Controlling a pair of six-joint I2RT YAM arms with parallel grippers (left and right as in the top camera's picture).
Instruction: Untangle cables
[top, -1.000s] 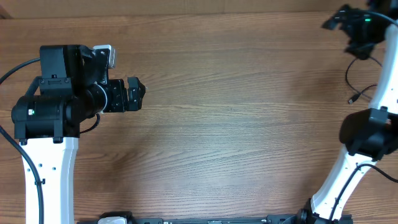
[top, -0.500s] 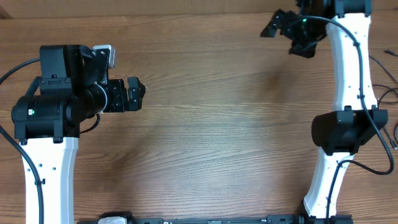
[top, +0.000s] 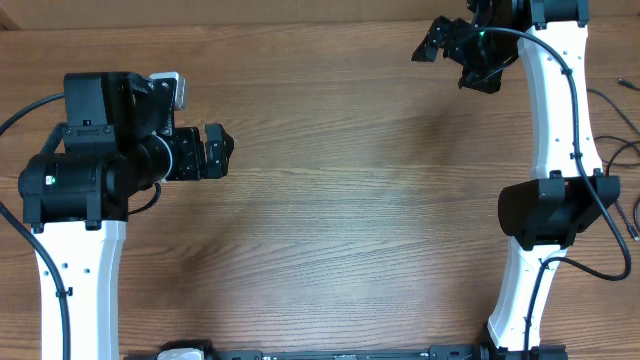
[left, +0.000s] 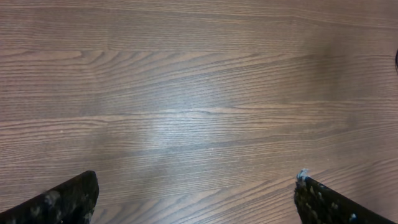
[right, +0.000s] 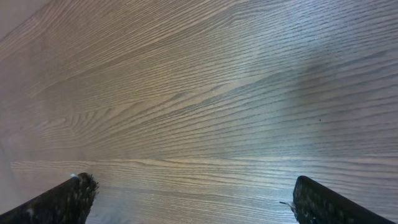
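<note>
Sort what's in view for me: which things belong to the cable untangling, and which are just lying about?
Part of the job:
- cables, thin strands at the overhead view's right edge, partly cut off
- left gripper, open, empty
- right gripper, open, empty

Not part of it:
- table
- arm wiring, thicker, fixed to the robot

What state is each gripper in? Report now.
Left gripper: open, holding nothing.
Right gripper: open, holding nothing.
</note>
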